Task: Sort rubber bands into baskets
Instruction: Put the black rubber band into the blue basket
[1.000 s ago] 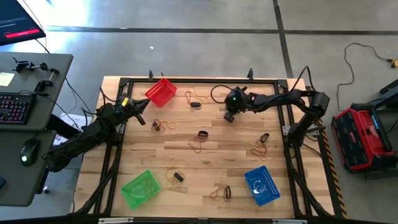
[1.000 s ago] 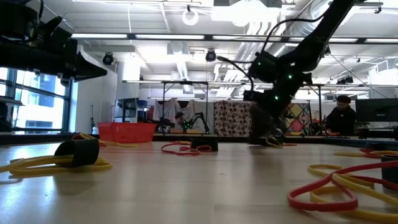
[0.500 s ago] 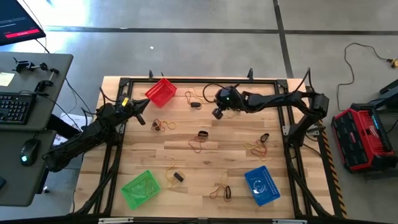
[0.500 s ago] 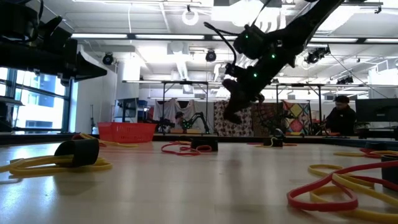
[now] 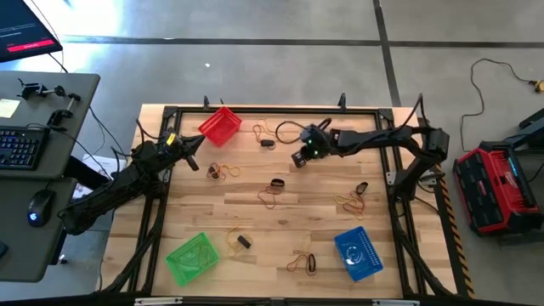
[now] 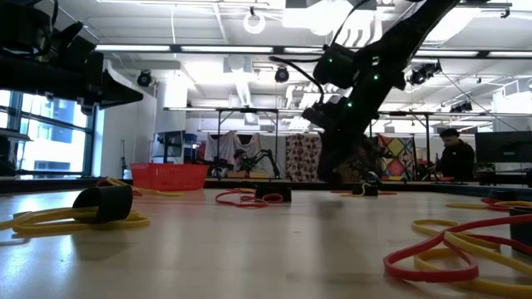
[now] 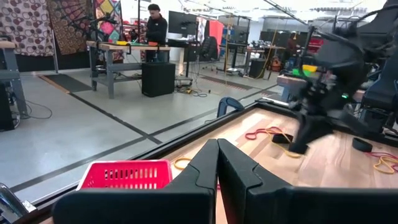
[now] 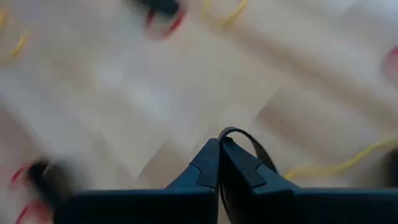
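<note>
A: Where is the right gripper (image 5: 299,158)?

B: Out over the far middle of the pale wooden plank worktop (image 5: 280,223), reached well in from the right side. Its two dark fingers (image 8: 211,163) are pressed together, and a thin black rubber loop (image 8: 247,142) sticks out from between the tips, so it has hold of one black band.

A: And the left gripper (image 5: 194,164)?

B: Waiting at the left edge of the worktop, near the small red perforated plastic basket (image 5: 220,124). Its fingers (image 7: 214,163) are closed tight with nothing between them.

A: Where do the baskets stand?

B: The red one sits at the far left corner. The green perforated plastic basket (image 5: 192,257) is at the near left corner, and the blue perforated plastic basket (image 5: 357,252) is at the near right.

A: And the loose bands?

B: Scattered across the planks in small clusters of tan-yellow, reddish-orange and black loops. One cluster (image 5: 274,194) lies mid-worktop, one (image 5: 219,172) just beside the left gripper, one (image 5: 354,198) toward the right side, one (image 5: 304,263) near the front edge beside the blue basket, and one (image 5: 239,241) next to the green basket. From table height, a yellow loop with a black band (image 6: 101,208) lies close on the left, and red and yellow loops (image 6: 453,249) on the right.
</note>
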Robot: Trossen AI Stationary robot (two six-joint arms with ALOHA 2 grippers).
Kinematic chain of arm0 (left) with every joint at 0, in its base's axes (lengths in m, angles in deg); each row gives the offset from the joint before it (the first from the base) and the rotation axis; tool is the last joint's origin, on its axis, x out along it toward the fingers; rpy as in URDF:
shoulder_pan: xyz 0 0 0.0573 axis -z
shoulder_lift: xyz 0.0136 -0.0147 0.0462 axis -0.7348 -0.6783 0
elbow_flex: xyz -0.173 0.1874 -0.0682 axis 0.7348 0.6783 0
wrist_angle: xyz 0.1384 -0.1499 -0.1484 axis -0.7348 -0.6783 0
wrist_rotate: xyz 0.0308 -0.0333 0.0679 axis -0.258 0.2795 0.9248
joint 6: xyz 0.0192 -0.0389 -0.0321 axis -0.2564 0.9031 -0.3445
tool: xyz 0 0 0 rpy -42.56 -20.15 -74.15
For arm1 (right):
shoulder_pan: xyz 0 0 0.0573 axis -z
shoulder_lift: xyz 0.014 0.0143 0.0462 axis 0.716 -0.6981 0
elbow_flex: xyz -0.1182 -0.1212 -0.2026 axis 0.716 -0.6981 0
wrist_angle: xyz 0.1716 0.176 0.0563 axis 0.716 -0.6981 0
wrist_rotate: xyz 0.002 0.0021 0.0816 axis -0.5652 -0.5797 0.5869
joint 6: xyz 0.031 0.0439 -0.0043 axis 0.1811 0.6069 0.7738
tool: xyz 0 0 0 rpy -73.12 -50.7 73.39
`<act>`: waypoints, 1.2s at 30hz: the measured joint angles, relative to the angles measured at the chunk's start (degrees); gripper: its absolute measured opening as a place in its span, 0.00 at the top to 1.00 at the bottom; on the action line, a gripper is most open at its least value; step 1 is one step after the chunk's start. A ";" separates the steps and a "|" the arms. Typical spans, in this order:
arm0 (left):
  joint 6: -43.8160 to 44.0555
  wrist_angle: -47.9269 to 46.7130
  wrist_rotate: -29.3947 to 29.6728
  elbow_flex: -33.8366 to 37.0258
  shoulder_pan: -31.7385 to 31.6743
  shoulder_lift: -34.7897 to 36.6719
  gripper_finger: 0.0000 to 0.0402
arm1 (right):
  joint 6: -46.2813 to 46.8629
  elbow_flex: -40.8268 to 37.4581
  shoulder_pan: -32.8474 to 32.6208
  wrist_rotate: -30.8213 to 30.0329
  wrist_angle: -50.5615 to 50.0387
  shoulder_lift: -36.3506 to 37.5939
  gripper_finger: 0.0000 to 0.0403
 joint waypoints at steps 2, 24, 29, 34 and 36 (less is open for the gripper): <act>0.00 0.02 0.00 0.00 0.01 0.00 1.00 | 1.28 0.00 -2.39 2.73 -1.11 0.01 1.00; 0.00 0.00 -0.01 -0.01 0.00 0.00 1.00 | 15.46 21.62 -29.39 3.15 -35.95 0.01 1.00; 0.00 0.00 0.00 0.00 0.01 0.00 1.00 | 21.17 29.19 -36.67 -2.19 -45.26 0.06 1.00; 0.00 0.01 -0.01 0.00 0.00 0.00 1.00 | 31.65 31.77 -43.71 -6.36 -52.68 0.08 1.00; 0.02 0.02 0.00 0.00 -0.01 0.00 1.00 | 36.75 31.79 -46.28 -7.27 -54.96 0.08 1.00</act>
